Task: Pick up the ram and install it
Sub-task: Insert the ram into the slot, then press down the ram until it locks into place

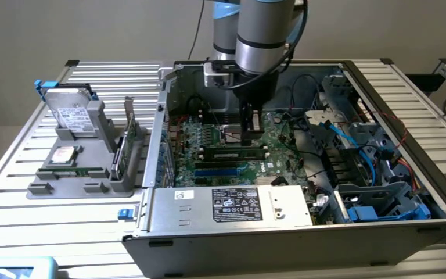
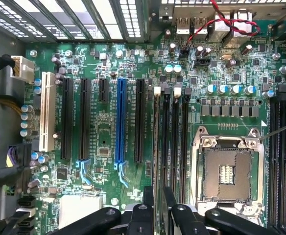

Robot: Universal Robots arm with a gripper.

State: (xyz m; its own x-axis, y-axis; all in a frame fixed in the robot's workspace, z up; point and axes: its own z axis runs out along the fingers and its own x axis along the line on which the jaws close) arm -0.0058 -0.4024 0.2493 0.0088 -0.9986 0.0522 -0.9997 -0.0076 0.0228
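The ram (image 1: 234,154) stands on edge in a memory slot on the motherboard (image 1: 207,139), its dark chips and pale label facing the case front. In the wrist view the ram (image 2: 157,147) is a thin edge running along the slot beside the CPU socket (image 2: 228,174). My gripper (image 1: 248,139) reaches down into the open computer case and hovers just above the stick's top edge. The black fingers (image 2: 148,210) of the gripper (image 2: 157,210) are part open above the stick, not shut on it.
A grey fixture (image 1: 83,186) left of the case holds a silver hard drive (image 1: 72,113), an upright green card (image 1: 130,136) and another green stick (image 1: 72,172). The power supply (image 1: 231,204), blue cables (image 1: 355,139) and drive cage (image 1: 378,200) crowd the case.
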